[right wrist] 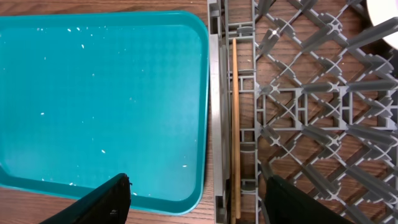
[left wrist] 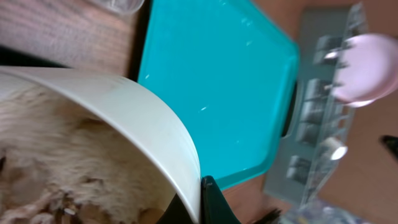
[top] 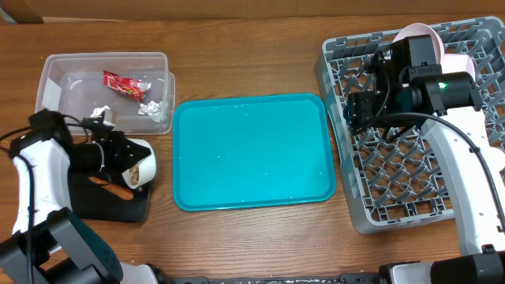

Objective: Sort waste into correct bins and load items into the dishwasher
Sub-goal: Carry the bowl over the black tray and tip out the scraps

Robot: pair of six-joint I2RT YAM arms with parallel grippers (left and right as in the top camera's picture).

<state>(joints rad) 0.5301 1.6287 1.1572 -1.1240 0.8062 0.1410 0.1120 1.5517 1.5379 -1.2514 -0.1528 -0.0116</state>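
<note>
Far left, the clear tub (top: 55, 79) holds a red wrapper (top: 124, 84) and paper scraps (top: 150, 106), nearer, the left pincer (top: 125, 160) grips the tipped white bowl (top: 142, 167) over the black tray (top: 87, 201), the teal tray (top: 252, 150) lies centre, and at right the right pincer (right wrist: 196, 186), jaws apart and empty, hangs above the grey rack (top: 394, 197) holding pink plate (top: 456, 63) and chopsticks (right wrist: 236, 124).

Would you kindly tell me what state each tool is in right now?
Left tool: closed on the small white round bowl of beige crumbs.
Right tool: open, holding nothing.
</note>
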